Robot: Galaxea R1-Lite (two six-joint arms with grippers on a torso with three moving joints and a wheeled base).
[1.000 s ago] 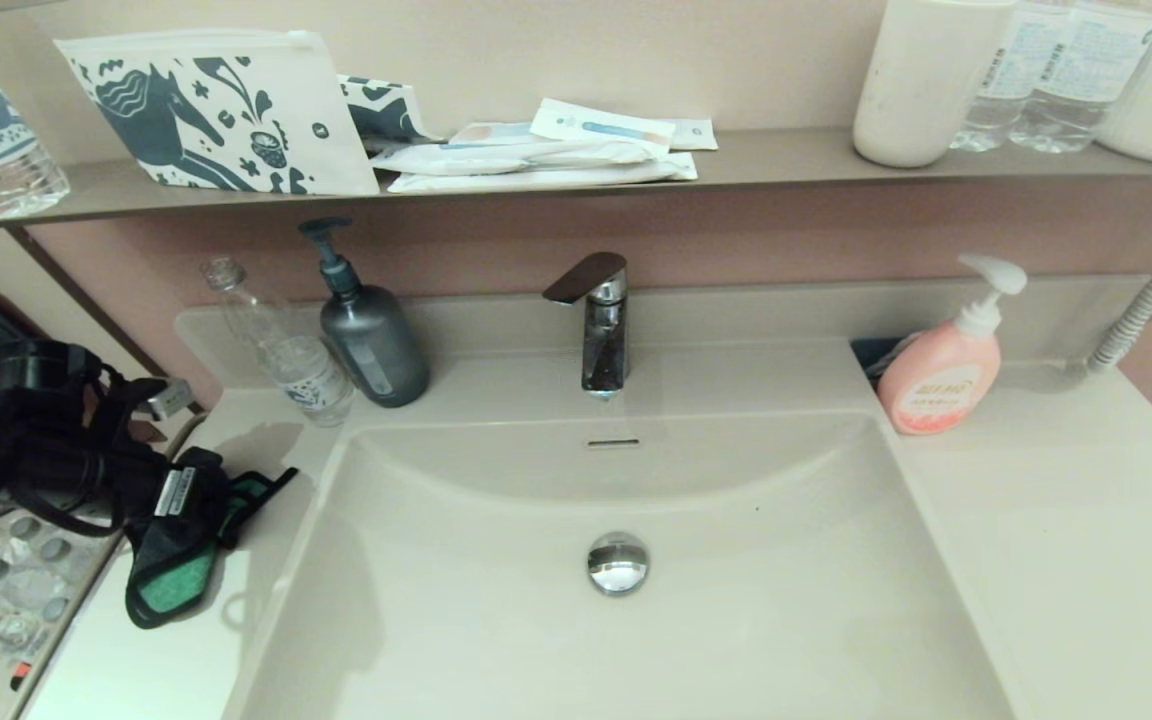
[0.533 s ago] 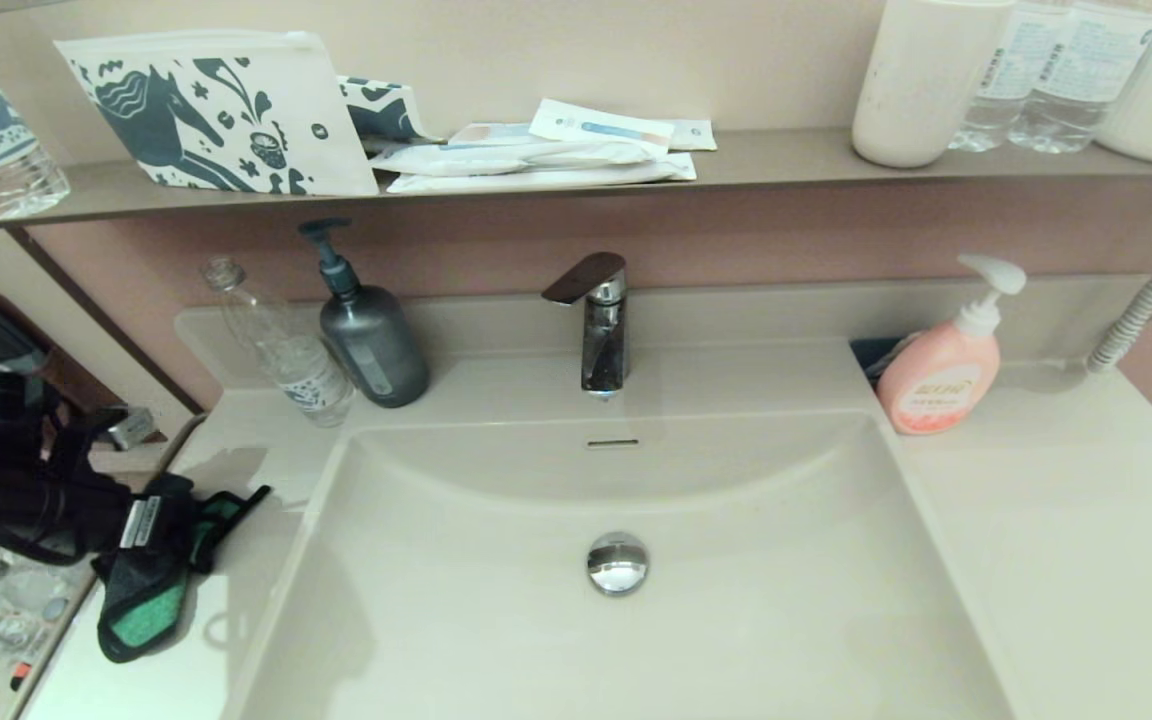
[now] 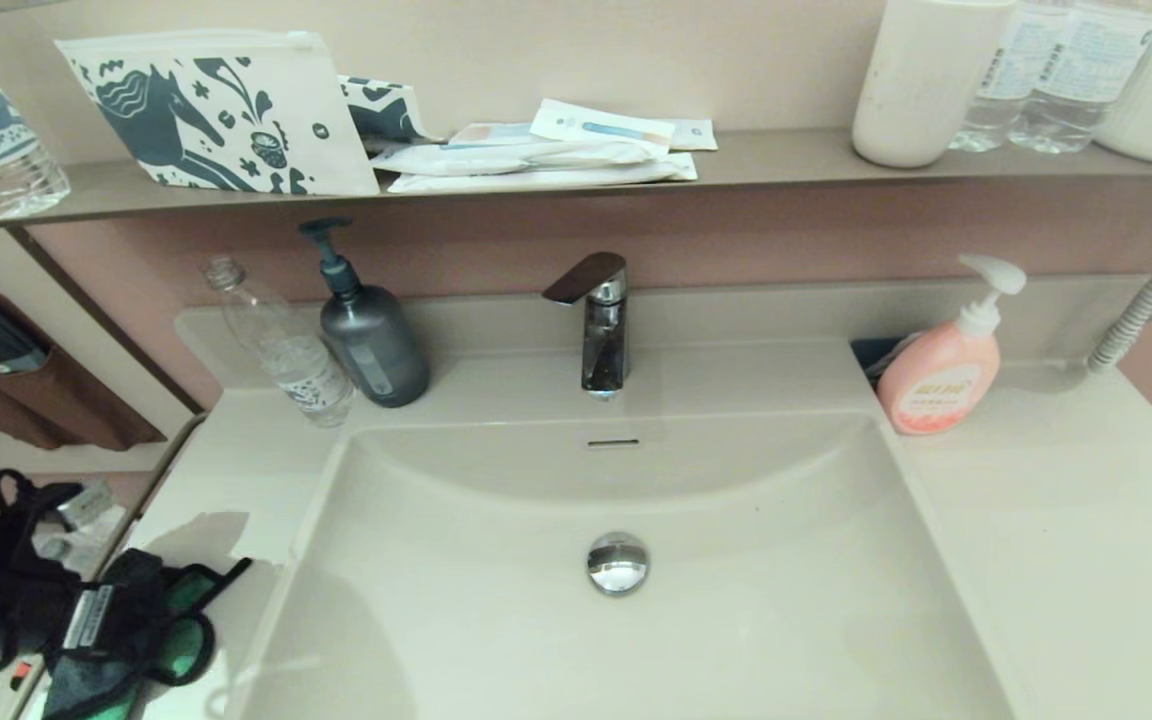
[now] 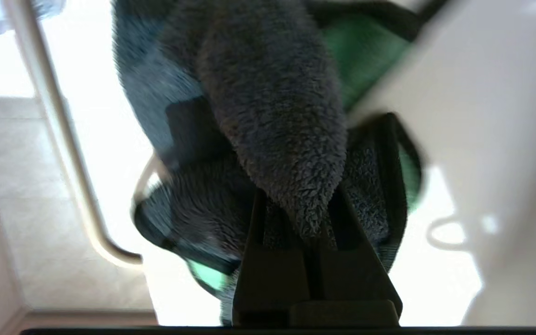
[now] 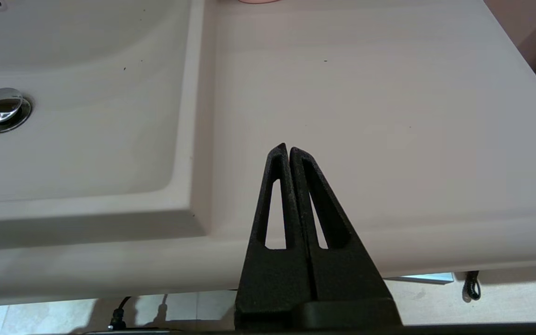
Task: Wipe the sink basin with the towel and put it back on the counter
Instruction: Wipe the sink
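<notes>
Nearest to us, at the lower left of the head view, our left pincer (image 3: 126, 640) is clamped on the small charcoal-grey microfibre towel with the bright green reverse and black stitched edging (image 3: 151, 650), holding it over the front left corner of the glossy off-white desk (image 3: 236, 470), beside the basin rim. The head view shows only a crumpled dark bundle with green patches there; the left wrist view shows more: the black fingers pinch a fold of fluffy grey pile (image 4: 272, 121), with the green face (image 4: 361, 60) peeping out behind it.

Our right pincer (image 5: 289, 151) appears only in the right wrist view, its two black triangular fingers pressed together on nothing, hanging over the front edge of the desk to the right of the basin.

Farther in lies the large rectangular off-white sink basin with rounded corners (image 3: 756, 620), smooth and shiny, with a round chrome drain plug (image 3: 617, 562) and a slim overflow slot (image 3: 613, 441). Beyond that stands a chrome faucet (image 3: 601, 330), flanked by a dark grey pump bottle (image 3: 371, 345) and a pink pump bottle (image 3: 941, 380).
</notes>
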